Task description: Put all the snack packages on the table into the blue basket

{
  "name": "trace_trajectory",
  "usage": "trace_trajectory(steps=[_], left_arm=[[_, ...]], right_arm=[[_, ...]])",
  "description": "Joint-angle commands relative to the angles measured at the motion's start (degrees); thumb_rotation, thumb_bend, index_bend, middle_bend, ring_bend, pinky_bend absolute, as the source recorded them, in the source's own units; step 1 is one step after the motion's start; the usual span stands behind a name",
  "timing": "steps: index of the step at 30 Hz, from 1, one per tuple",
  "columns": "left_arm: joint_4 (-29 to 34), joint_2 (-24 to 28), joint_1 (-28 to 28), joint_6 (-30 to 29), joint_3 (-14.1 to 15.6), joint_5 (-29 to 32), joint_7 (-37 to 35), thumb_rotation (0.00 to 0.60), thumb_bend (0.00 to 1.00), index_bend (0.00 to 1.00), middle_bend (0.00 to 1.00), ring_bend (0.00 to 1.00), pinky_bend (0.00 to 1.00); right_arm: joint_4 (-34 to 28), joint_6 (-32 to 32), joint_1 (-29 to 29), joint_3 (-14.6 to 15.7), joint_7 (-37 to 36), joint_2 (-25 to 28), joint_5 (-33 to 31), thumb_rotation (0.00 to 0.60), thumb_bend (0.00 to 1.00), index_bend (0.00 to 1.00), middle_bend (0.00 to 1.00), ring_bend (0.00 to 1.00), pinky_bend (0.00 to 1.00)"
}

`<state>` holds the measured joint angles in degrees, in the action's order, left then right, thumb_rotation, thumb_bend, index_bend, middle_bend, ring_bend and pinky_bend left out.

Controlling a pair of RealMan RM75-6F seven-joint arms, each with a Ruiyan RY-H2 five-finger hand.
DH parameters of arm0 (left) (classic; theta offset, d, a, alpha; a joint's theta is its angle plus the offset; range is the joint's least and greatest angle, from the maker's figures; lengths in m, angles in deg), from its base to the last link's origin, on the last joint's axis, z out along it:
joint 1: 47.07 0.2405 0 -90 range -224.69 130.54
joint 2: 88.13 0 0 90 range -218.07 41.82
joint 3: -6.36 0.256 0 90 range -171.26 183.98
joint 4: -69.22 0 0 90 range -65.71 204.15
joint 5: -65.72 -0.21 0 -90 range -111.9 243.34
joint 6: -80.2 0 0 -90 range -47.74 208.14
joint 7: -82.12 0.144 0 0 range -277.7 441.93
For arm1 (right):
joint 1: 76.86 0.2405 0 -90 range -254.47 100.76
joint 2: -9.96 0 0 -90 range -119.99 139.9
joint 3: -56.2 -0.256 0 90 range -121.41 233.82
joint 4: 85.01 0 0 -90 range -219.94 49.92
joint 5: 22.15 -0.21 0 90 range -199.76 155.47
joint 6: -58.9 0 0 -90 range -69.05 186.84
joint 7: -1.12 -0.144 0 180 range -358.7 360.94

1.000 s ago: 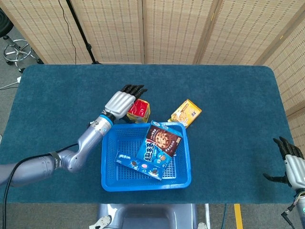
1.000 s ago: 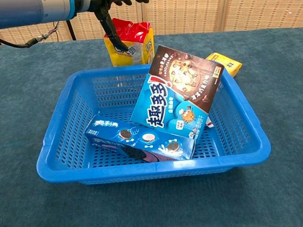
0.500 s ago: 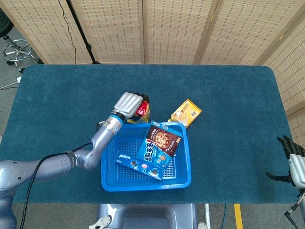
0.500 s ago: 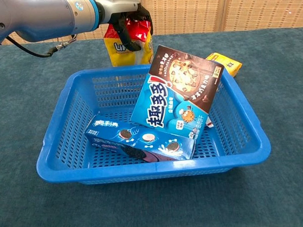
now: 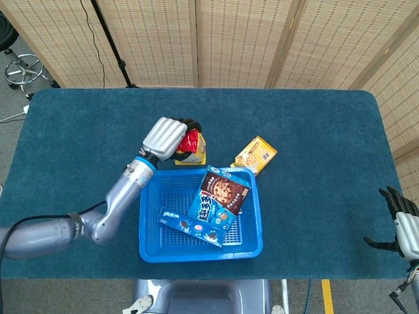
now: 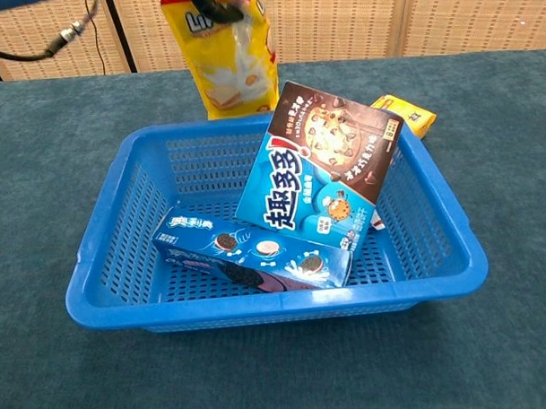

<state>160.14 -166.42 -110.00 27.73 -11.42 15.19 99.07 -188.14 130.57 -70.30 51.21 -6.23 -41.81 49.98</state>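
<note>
Bag (image 6: 232, 58) gripped at top by left hand (image 5: 164, 137), hanging upper centre behind basket (image 6: 105, 264) | right hand (image 5: 399, 226) idle lower right, fingers apart, empty | carry over free left basket area, clear rim, lower, release.

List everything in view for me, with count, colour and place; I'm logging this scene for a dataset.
Basket: 1, blue, near table edge.
Cookie box: 1, blue and brown, leaning inside basket.
Sandwich-cookie box: 1, blue, lying in basket.
Chip bag: 1, yellow and red, held just behind basket.
Small snack packet: 1, yellow, on table beyond basket's far right corner.
Table: 1, dark teal cloth.
Stool: 1, dark, on the floor at far left.
Left hand: grips chip bag's top.
Right hand: open, by the table's right edge.
</note>
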Motion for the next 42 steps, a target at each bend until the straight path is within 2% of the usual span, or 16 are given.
trace_trajectory(steps=[1,7,12,15,17,26,27,29,30,31,32,33,34,36,39,42], left_arm=[[12.38,10.85,6.22,-4.53,-0.62,-8.53,-4.95,0.6,0.47,0.67,0.54,0.48,0.5],[21.63,20.05,11.79,-6.16,0.05,-16.04,-11.28,0.6,0.46,0.67,0.54,0.48,0.5],[27.88,26.65,15.35,-1.92,2.78,-23.37,-21.35,0.6,0.45,0.67,0.54,0.48,0.51],[28.07,27.34,15.89,1.7,4.22,-27.86,-29.89,0.6,0.45,0.67,0.54,0.48,0.51],[26.87,26.33,15.57,3.25,4.91,-29.56,-32.64,0.6,0.45,0.67,0.54,0.48,0.51],[23.89,24.12,11.68,13.93,6.29,-29.63,-43.53,0.6,0.45,0.64,0.54,0.48,0.51],[23.27,23.82,11.31,14.82,6.35,-29.69,-44.54,0.6,0.44,0.62,0.52,0.47,0.51],[22.14,23.29,10.76,16.2,6.74,-30.03,-45.21,0.6,0.41,0.47,0.42,0.38,0.5],[21.59,23.13,10.17,17.95,7.26,-30.12,-45.65,0.6,0.39,0.32,0.28,0.27,0.46],[21.42,23.16,9.79,19.05,7.51,-30.03,-45.93,0.6,0.36,0.17,0.14,0.15,0.38],[21.14,22.93,8.89,21.69,8.16,-29.91,-46.69,0.6,0.34,0.09,0.07,0.08,0.29],[20.86,22.69,8.56,22.43,8.27,-29.97,-47.05,0.6,0.31,0.02,0.01,0.02,0.16],[20.41,22.39,8.29,23.05,8.44,-30.27,-47.32,0.6,0.27,0.0,0.0,0.0,0.07],[19.54,22.0,8.22,23.05,8.67,-30.79,-46.96,0.6,0.22,0.0,0.0,0.0,0.0],[17.98,20.71,9.46,19.44,8.8,-30.98,-43.84,0.6,0.2,0.0,0.0,0.0,0.0],[16.57,19.57,12.89,9.79,8.17,-30.87,-34.76,0.6,0.2,0.0,0.0,0.0,0.0]], right_arm=[[-0.1,0.17,-0.07,-0.03,0.04,0.03,0.04,0.6,0.0,0.0,0.0,0.0,0.05],[-0.61,0.59,-0.16,-0.04,0.34,0.08,0.35,0.6,0.0,0.0,0.0,0.0,0.05],[-1.27,0.77,-0.07,0.21,1.25,-0.11,1.12,0.6,0.0,0.0,0.0,0.0,0.05],[-1.42,0.59,0.11,0.34,1.94,-0.39,1.26,0.6,0.0,0.0,0.0,0.0,0.05],[-1.37,0.48,0.17,0.35,2.1,-0.47,1.13,0.6,0.0,0.0,0.0,0.0,0.05],[-0.95,0.25,0.22,0.21,1.76,-0.43,0.5,0.6,0.0,0.0,0.0,0.0,0.05],[-0.92,0.22,0.22,0.2,1.72,-0.42,0.45,0.6,0.0,0.0,0.0,0.0,0.05],[-0.85,0.14,0.23,0.2,1.66,-0.41,0.37,0.6,0.0,0.0,0.0,0.0,0.05],[-0.8,0.07,0.26,0.2,1.65,-0.42,0.32,0.6,0.0,0.0,0.0,0.0,0.05],[-0.76,0.03,0.28,0.2,1.69,-0.44,0.3,0.6,0.0,0.0,0.0,0.0,0.05],[-0.72,-0.11,0.33,0.25,1.8,-0.5,0.27,0.6,0.0,0.0,0.0,0.0,0.05],[-0.71,-0.17,0.36,0.26,1.85,-0.53,0.25,0.6,0.0,0.0,0.0,0.0,0.05],[-0.69,-0.22,0.4,0.27,1.94,-0.57,0.23,0.6,0.0,0.0,0.0,0.0,0.05],[-0.65,-0.24,0.43,0.28,2.11,-0.64,0.17,0.6,0.0,0.0,0.0,0.0,0.05],[-0.54,-0.32,0.5,0.28,2.26,-0.79,0.11,0.6,0.0,0.0,0.0,0.0,0.05],[-0.08,-0.45,0.7,0.25,2.77,-1.34,-0.03,0.6,0.0,0.0,0.0,0.0,0.05]])
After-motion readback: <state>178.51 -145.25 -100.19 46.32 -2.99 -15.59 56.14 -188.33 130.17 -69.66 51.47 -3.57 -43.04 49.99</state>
